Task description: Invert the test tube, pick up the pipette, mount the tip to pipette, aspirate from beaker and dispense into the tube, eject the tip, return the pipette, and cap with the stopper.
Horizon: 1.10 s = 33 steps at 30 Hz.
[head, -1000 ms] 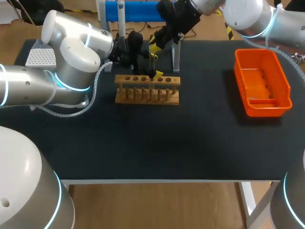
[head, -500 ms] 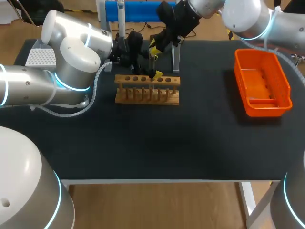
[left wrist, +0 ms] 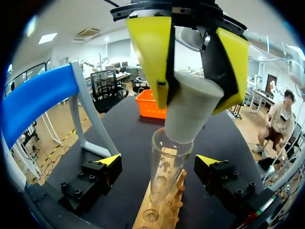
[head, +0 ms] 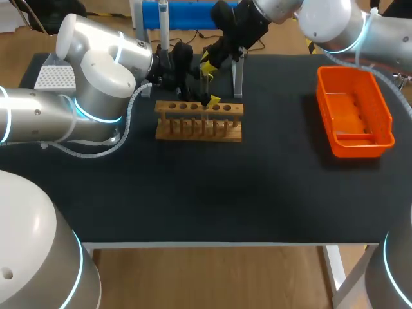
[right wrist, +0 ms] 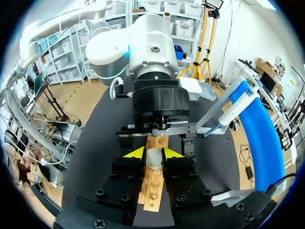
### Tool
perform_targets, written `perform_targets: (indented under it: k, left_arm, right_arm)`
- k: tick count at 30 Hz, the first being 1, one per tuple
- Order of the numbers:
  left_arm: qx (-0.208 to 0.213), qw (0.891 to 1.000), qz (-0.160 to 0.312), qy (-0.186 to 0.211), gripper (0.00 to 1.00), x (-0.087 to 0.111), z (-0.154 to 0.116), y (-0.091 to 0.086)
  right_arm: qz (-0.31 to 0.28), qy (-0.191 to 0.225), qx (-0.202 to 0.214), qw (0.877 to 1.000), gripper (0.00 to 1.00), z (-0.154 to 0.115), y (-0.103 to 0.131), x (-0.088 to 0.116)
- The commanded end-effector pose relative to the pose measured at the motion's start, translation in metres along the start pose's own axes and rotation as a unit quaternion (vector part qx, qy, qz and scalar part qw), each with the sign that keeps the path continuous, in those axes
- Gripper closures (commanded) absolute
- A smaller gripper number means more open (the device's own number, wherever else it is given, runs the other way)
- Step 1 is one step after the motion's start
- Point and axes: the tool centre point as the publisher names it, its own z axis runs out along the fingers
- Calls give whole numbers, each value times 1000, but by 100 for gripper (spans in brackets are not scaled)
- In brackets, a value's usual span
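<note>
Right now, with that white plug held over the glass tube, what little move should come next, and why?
Probably ease the right gripper down: it is shut on the stopper, whose lower end sits just at the mouth of the test tube, apparently not yet pressed in.

White arms [head: 38, 119], cyan-lit joint rings [head: 80, 110]

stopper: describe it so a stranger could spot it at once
Find the wooden rack at the back of the black table. A clear glass test tube stands in it; at its mouth is the pale grey tapered stopper, the only thing pinched by the yellow-tipped right end effector.
</note>
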Motion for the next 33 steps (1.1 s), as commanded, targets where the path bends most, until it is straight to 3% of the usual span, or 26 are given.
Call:
perform_targets:
  k: [1,33]
  left_arm:
    - [0,1000,0,-1,0,1,0,0]
    - [0,1000,0,-1,0,1,0,0]
  right_arm:
    - [1,3,-4,1000,100,-3,0,1]
    - [17,2,-8,1000,100,-2,-4,2]
